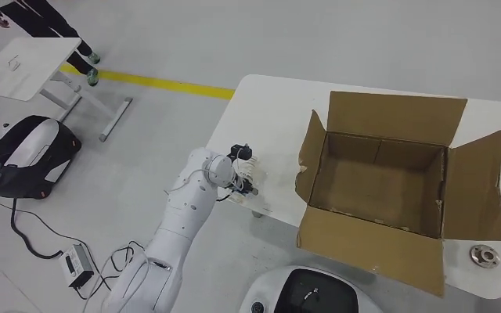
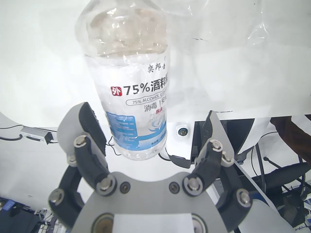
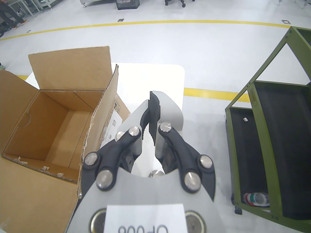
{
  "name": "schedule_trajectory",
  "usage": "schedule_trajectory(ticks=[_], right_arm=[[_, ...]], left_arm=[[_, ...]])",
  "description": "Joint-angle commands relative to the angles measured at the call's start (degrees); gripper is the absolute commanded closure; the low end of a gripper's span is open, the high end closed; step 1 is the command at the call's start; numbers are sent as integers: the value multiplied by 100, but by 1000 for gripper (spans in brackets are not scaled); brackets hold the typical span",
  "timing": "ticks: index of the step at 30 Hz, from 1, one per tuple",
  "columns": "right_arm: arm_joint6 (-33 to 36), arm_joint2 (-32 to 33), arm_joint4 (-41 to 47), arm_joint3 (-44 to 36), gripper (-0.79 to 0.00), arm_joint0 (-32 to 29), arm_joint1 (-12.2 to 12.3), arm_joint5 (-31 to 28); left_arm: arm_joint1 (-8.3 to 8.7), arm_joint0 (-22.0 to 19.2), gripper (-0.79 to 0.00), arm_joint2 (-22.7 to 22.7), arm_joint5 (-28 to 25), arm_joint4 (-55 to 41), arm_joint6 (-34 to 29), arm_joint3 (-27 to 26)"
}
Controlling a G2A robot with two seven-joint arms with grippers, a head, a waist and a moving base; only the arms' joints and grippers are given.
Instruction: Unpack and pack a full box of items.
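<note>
- The left hand [image 2: 147,111] is at the tabletop's [image 1: 266,109] left edge, and its two fingers are spread wide.
- A clear plastic bottle [image 2: 128,73] with a white and blue label sits between those fingers. One dark pad [image 2: 93,124] is just beside the bottle's lower part and the other is well apart from it. Whether the nearer pad touches the bottle cannot be told.
- In the left wrist view the bottle's base reaches out past the tabletop's edge, and its neck points in over the white surface.
- From the top view, the left hand [image 1: 244,174] and the bottle are well apart from the cardboard box [image 1: 368,254].
- The box stands on the right part of the tabletop. All its flaps are folded out, and its brown floor shows bare inside.
- The right hand [image 3: 151,107] is just beside the box [image 3: 60,73], over the white tabletop [image 3: 150,78]. Its fingers are pressed together with nothing between them.
- A clear plastic sheet [image 2: 243,25] lies crinkled on the tabletop beyond the bottle.
- A green rack [image 3: 279,134] with dark shelves stands on the floor on the right hand's far side from the box.
</note>
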Motion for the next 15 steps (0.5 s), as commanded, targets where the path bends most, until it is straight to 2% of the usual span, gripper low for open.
schedule_trajectory(ticks=[1, 2, 3, 6, 9, 10, 15], right_arm=[[0, 0, 0, 0, 0, 0, 0, 0], [0, 0, 0, 0, 0, 0, 0, 0], [0, 0, 0, 0, 0, 0, 0, 0], [0, 0, 0, 0, 0, 0, 0, 0], [0, 0, 0, 0, 0, 0, 0, 0], [0, 0, 0, 0, 0, 0, 0, 0], [0, 0, 0, 0, 0, 0, 0, 0]], left_arm=[[6, -35, -717, 44, 4, -5, 16, 46], [10, -47, -523, 62, 1, -11, 18, 61], [14, -57, -437, 76, -1, -17, 32, 73], [27, -84, -259, 122, 17, 1, 71, 125], [39, -97, -22, 167, 50, 32, 124, 165], [43, -97, 0, 184, 59, 34, 142, 175], [68, -80, 0, 222, 75, 23, 182, 164]])
